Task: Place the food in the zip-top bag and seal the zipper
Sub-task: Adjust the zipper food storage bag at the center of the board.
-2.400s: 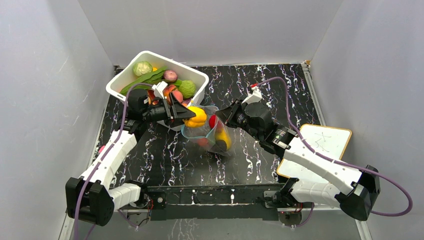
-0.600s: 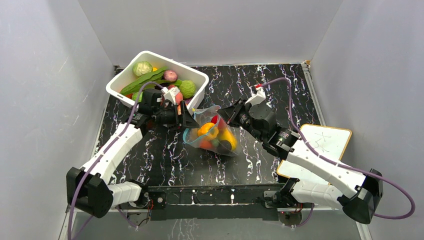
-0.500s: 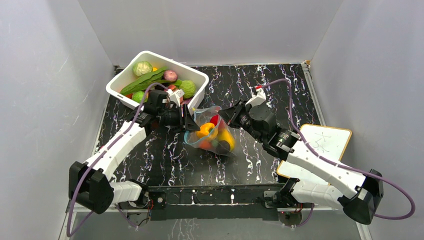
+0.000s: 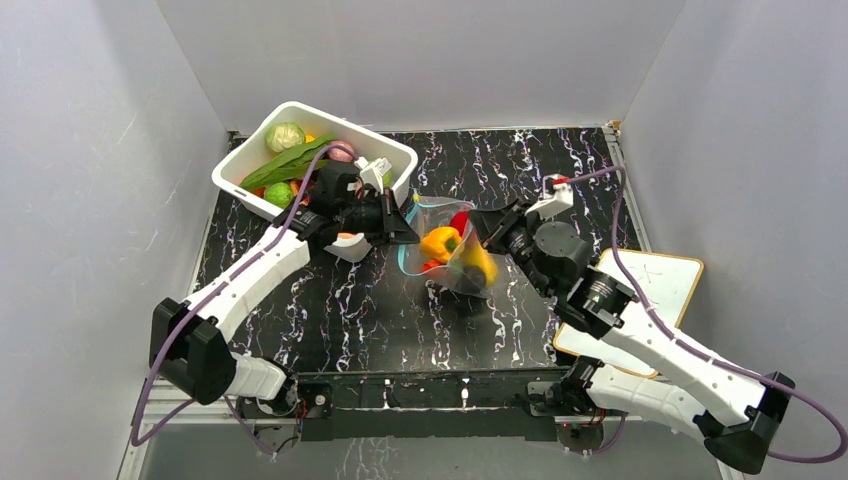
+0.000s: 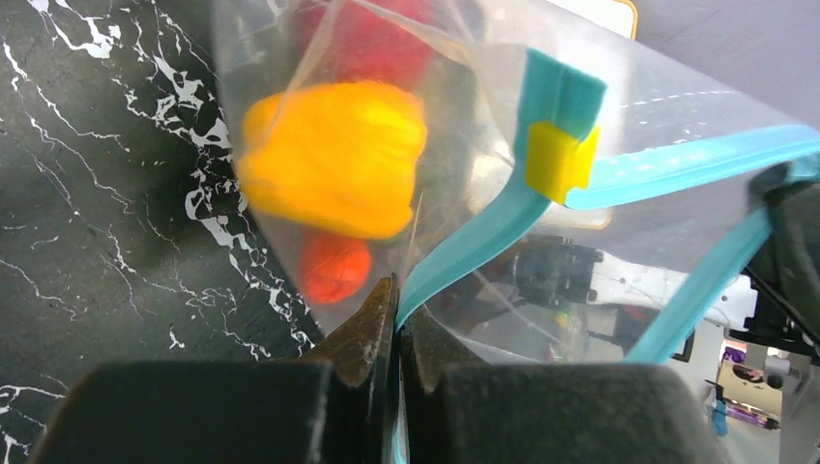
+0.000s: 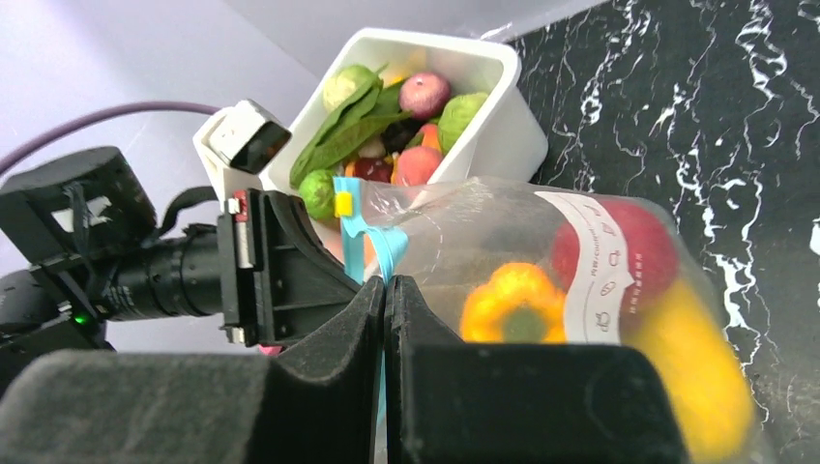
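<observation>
The clear zip-top bag (image 4: 452,262) hangs between my two grippers at the middle of the table. Inside it are food pieces: a yellow pepper (image 4: 440,243), a red piece (image 4: 460,220) and another yellow piece (image 4: 481,266). My left gripper (image 4: 408,232) is shut on the light-blue zipper (image 5: 483,242) at the bag's left edge, below a small yellow slider (image 5: 559,159). The pepper (image 5: 334,169) and a red-orange piece (image 5: 334,271) show through the plastic. My right gripper (image 4: 482,226) is shut on the zipper (image 6: 389,249) from the opposite side; the bag (image 6: 483,222) bulges below it.
A white tub (image 4: 240,165) stands at the back left, just behind my left gripper, holding several more food pieces such as a cabbage (image 4: 285,136) and a long green leaf (image 4: 290,160). A small whiteboard (image 4: 655,285) lies at the right edge.
The yellow pepper went from my left gripper into the bag. The left gripper then closed on the zipper strip. Both grippers and the bag have shifted right.
</observation>
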`<action>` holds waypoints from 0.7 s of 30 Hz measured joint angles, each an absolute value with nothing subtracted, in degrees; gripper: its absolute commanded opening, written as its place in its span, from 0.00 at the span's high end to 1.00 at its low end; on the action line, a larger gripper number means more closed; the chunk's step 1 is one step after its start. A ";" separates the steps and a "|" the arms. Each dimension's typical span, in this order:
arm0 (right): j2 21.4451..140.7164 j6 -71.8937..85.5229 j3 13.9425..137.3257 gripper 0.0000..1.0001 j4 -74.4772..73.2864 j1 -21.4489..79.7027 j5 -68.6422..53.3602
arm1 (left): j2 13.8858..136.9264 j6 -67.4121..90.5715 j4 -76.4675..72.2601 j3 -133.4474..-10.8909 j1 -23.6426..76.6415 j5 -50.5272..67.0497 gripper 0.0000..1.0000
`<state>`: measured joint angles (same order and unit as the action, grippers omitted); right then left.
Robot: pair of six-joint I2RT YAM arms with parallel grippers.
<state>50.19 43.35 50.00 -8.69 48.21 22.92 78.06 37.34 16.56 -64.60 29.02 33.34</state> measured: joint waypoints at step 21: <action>52.45 42.30 43.16 1.00 -4.45 48.21 23.16 | 80.62 30.26 23.55 -71.05 30.50 1.50 0.12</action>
<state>52.45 42.30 43.16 -4.45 48.21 23.16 80.62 30.26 23.55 -71.05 30.50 1.50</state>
